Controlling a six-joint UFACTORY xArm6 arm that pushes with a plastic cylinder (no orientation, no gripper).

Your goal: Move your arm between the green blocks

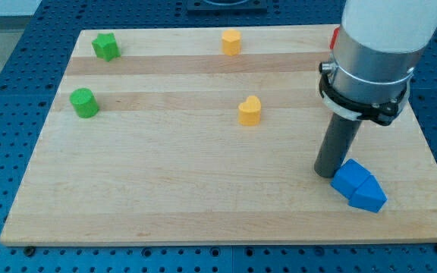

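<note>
A green star-shaped block (105,46) lies near the board's top left corner. A green cylinder block (83,102) lies below it at the view's left. My tip (325,173) rests on the board far to the view's right of both green blocks, touching or almost touching the left edge of a blue block (352,180) that sits against a blue triangular block (369,196).
A yellow block (231,42) lies at the top middle and a yellow heart-shaped block (249,111) near the centre. A red block (336,36) is mostly hidden behind the arm at top right. The wooden board (165,189) sits on a blue perforated table.
</note>
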